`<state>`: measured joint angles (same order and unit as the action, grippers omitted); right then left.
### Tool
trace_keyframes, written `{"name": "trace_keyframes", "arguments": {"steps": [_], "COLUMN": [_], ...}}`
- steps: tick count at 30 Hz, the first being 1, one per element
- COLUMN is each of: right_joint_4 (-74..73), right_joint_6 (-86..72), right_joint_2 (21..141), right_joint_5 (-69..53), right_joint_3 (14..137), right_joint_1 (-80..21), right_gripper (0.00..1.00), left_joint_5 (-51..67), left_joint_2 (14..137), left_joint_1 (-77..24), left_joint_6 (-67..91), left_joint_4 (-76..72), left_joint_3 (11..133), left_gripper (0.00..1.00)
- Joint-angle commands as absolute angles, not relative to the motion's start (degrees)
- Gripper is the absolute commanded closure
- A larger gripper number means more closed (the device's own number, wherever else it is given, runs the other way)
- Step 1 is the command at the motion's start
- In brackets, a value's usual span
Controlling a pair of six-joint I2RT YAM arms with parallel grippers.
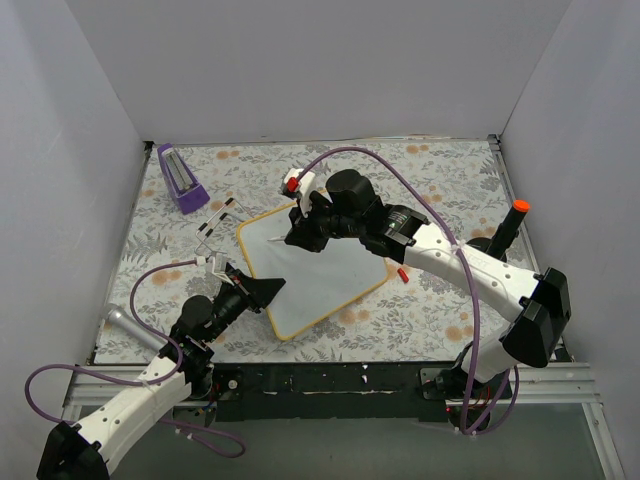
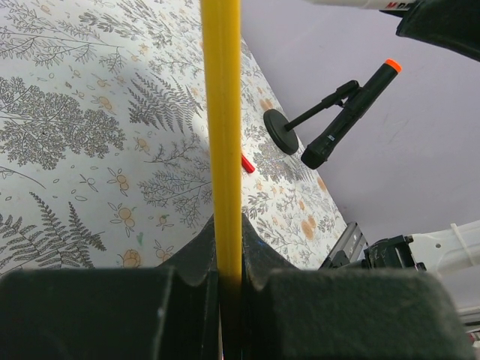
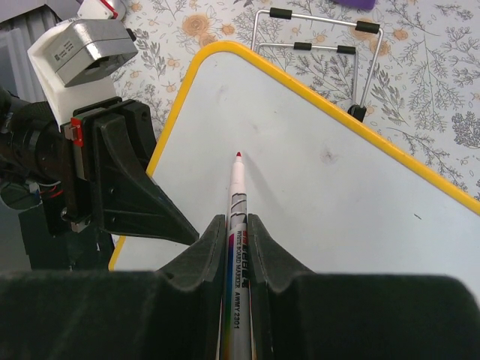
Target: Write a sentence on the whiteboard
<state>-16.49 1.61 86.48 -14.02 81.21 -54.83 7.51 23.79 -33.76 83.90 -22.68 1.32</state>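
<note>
The whiteboard [image 1: 335, 280] is held up over mid-table, white with a yellow frame, turned diagonally. My left gripper [image 1: 268, 290] is shut on its near-left edge; in the left wrist view the yellow frame [image 2: 223, 112] runs straight up from between the closed jaws of the left gripper [image 2: 229, 225]. My right gripper [image 3: 238, 221] is shut on a white marker [image 3: 237, 187] over the board's far-left part [image 3: 322, 195]. The marker's red tip [image 3: 238, 154] is at the surface; I cannot tell if it touches. The visible board is blank, and no sentence is in view.
A purple block [image 1: 180, 178] sits at the back left. A wire stand with black clips [image 1: 218, 222] lies beside the board's far-left edge. A red cap [image 1: 400, 273] lies by the board's right edge. A black post with an orange tip [image 1: 505, 232] stands at the right.
</note>
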Motion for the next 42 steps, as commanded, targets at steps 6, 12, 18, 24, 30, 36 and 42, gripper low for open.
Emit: {"name": "trace_keyframes", "arguments": {"steps": [6,12,18,24,30,36,42], "right_joint_4": [-13.71,-13.8,-13.45,-13.1,-12.57,-11.78,-11.51], "right_joint_6": [0.53,0.62,0.44,0.44,0.44,0.44,0.44], "right_joint_2": [86.31,85.52,86.83,87.8,88.33,87.89,87.54], "right_joint_5": [-13.71,-13.8,-13.8,-11.78,-10.72,-8.7,-7.47], "right_joint_3": [84.11,83.94,84.11,84.46,84.03,82.36,81.65], "right_joint_1": [-55.28,-55.28,-55.63,-55.99,-56.07,-56.07,-55.99], "right_gripper": [0.99,0.99,0.99,0.99,0.99,0.99,0.99], "left_joint_5": [6.94,6.94,7.29,7.56,7.91,8.09,8.17], "left_joint_2": [22.68,22.24,22.68,22.5,22.94,22.68,22.5], "left_joint_1": [-33.66,-33.66,-33.66,-33.75,-33.66,-33.66,-33.75], "left_joint_6": [83.5,83.41,83.5,83.5,83.58,83.58,83.5], "left_joint_4": [-28.74,-28.56,-28.92,-28.83,-29.62,-29.71,-29.62], "left_joint_3": [3.52,3.43,3.69,3.6,3.43,3.25,3.43], "left_gripper": [1.0,1.0,1.0,1.0,1.0,1.0,1.0]}}
